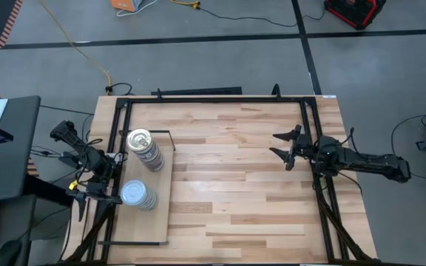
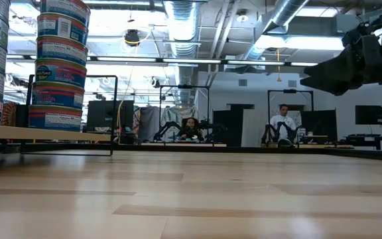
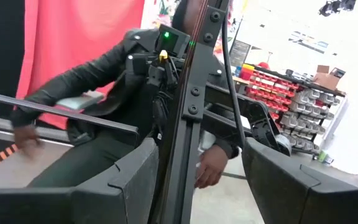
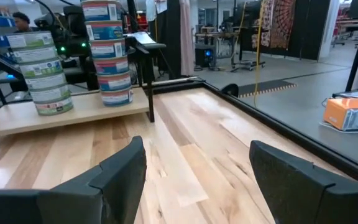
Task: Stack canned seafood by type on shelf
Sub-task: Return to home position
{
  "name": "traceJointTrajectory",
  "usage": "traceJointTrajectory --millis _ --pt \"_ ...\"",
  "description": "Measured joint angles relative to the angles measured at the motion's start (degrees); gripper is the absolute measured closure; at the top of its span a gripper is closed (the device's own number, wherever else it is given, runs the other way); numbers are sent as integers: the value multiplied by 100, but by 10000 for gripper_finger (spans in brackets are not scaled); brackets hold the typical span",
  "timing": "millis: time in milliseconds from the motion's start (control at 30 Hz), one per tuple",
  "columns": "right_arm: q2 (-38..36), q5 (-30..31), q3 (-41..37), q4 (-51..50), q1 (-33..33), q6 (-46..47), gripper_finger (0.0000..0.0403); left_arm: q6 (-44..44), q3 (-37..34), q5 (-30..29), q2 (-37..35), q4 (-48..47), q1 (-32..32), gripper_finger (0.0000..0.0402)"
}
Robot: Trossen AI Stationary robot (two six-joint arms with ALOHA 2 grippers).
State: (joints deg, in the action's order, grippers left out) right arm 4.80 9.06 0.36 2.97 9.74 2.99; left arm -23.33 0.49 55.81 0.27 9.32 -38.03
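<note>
The shelf is a pale board on the table's left part, with a thin black wire frame at its far end. Two stacks of tins stand on it. The gold-topped stack is farther back, and the silver-topped stack is nearer. In the low view both stacks rise at the left on the shelf's board. My left gripper is open at the table's left rim, beside the shelf. My right gripper is open above the table's right part, facing the shelf.
A black frame runs round the tabletop, and one of its posts stands right before my left gripper. A person in black is beyond that post. Bare wood lies between the shelf and my right arm.
</note>
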Motion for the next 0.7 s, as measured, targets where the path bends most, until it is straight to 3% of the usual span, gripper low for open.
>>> traceJointTrajectory --millis 700 --pt "2 -9 0 -64 2 2 92 0 0 -107 0 0 0 181"
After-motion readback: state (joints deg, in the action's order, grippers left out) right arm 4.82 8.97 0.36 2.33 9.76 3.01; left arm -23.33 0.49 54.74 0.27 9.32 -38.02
